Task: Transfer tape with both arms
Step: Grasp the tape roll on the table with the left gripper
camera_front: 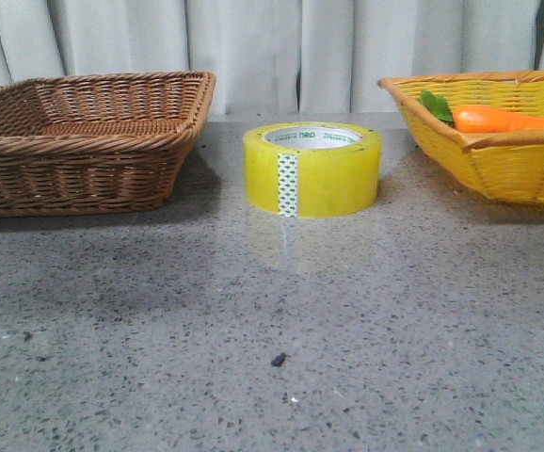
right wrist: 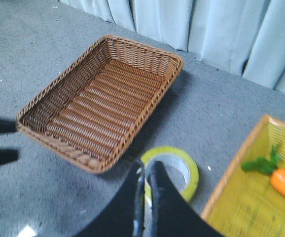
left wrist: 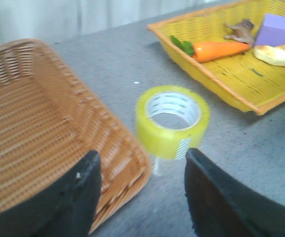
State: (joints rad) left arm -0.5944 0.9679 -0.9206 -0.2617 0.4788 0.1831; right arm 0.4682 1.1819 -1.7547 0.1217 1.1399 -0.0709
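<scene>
The yellow tape (camera_front: pixel 312 169) lies flat on the grey table between two baskets, its white green-dotted strip facing the front camera. Neither arm appears in the front view. In the left wrist view my left gripper (left wrist: pixel 141 157) is open, its black fingers (left wrist: pixel 83 192) spread wide and short of the tape (left wrist: pixel 172 123), with nothing between them. My right gripper (right wrist: pixel 147 168) hangs above the tape (right wrist: pixel 184 170) in the right wrist view. Its two fingers are pressed nearly together and hold nothing, and they cover part of the roll's rim.
An empty brown wicker basket (camera_front: pixel 84 141) stands left of the tape. To the right stands a yellow wicker basket (camera_front: pixel 521 165) holding an orange carrot (camera_front: pixel 498 120). The left wrist view also shows a purple block (left wrist: pixel 274 29) and a bread piece (left wrist: pixel 280 52) in it. Curtains hang behind the table.
</scene>
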